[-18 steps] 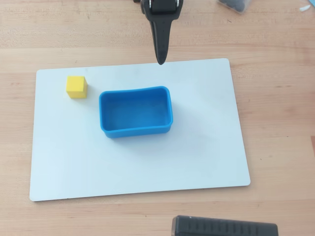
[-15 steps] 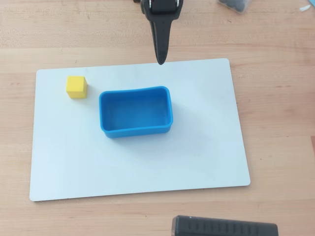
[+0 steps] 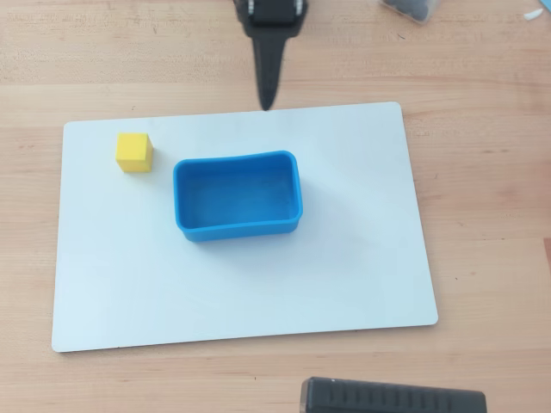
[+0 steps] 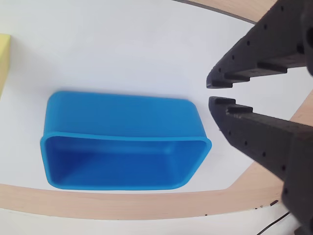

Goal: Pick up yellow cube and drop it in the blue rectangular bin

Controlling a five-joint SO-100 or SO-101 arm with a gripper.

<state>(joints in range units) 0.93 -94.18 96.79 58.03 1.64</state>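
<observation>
The black ridged plastic claw [image 4: 210,93] hung nearly closed and empty, a thin slit between its 2 fingertips. The matte yellow cube [image 3: 134,152] sat on the smooth white board [image 3: 344,258], well away from the claw, just beside the glossy blue round-cornered plastic bin [image 3: 238,196]; the wrist view cut most of the cube off.

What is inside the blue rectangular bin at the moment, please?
Nothing: the blue rectangular bin shows only its bare floor in both views. The yellow cube sits outside on the white board.
</observation>
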